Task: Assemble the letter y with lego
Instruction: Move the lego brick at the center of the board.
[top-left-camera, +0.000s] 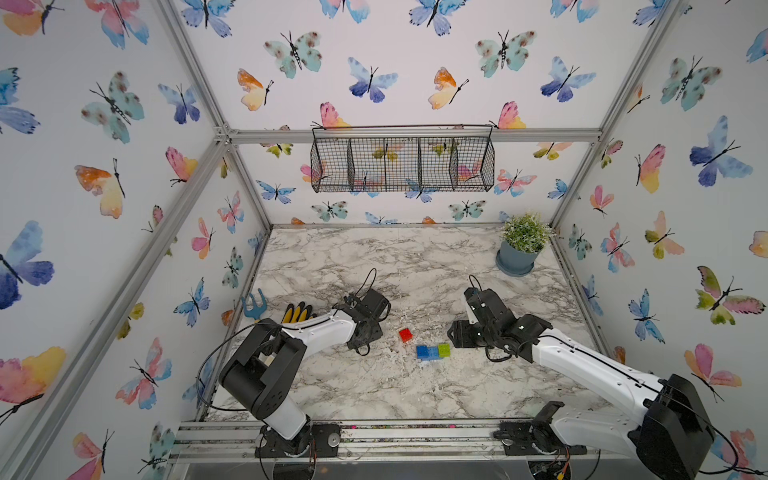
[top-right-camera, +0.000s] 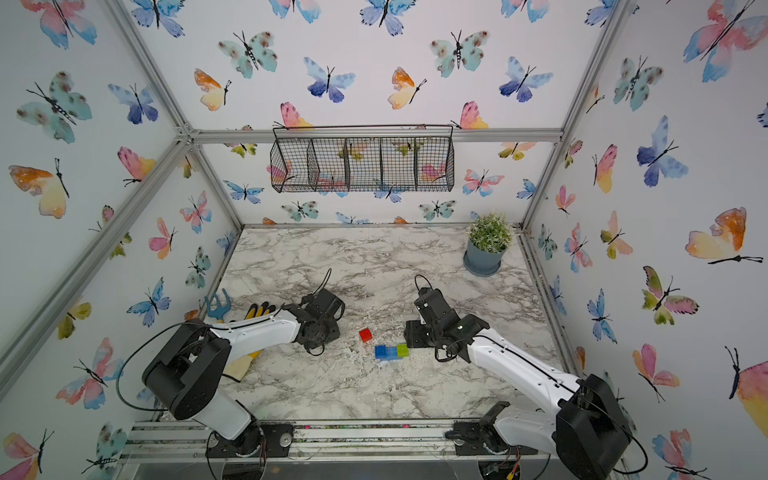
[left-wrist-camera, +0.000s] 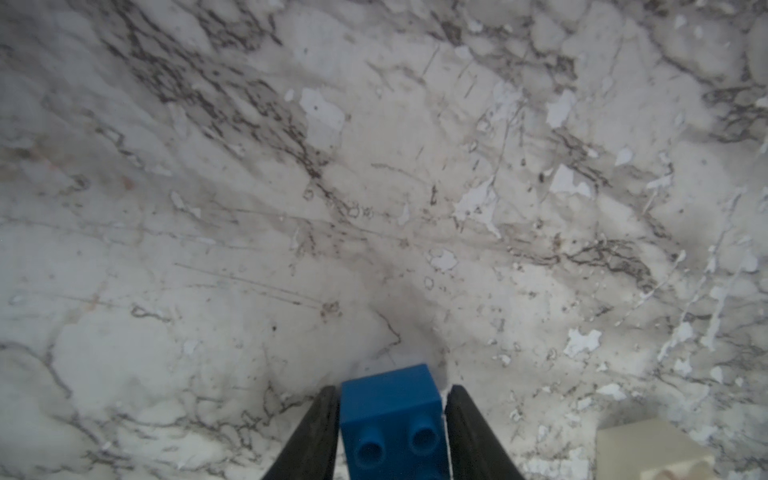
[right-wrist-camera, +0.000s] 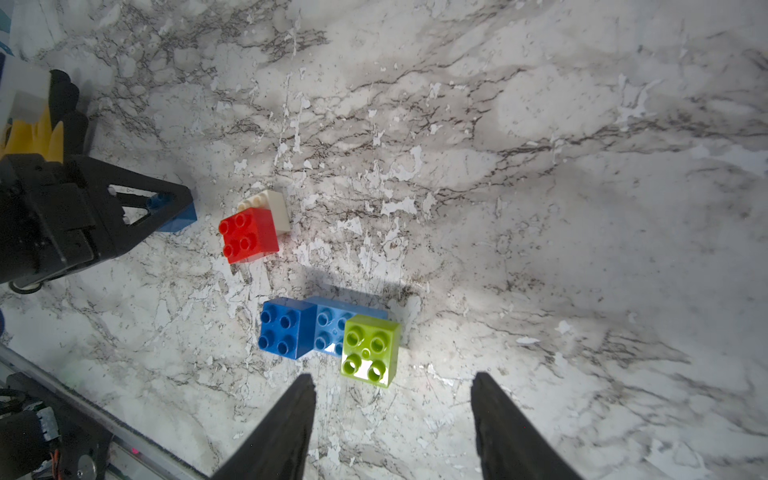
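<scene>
Because the dark blue brick (left-wrist-camera: 392, 419) is clamped across its opposite sides by the left pincer (left-wrist-camera: 392, 432) at the red brick's (right-wrist-camera: 248, 235) nine o'clock on the tabletop (right-wrist-camera: 540, 208), it is unlikely to be dropped when lifted, while the right pincer (right-wrist-camera: 392, 415) is held apart, empty.

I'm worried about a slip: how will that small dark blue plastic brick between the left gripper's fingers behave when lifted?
The small dark blue plastic brick looks rigid, so the left gripper probably won't deform it. Its flat sides should seat squarely, though smooth plastic may slip. It's probably light.
</scene>
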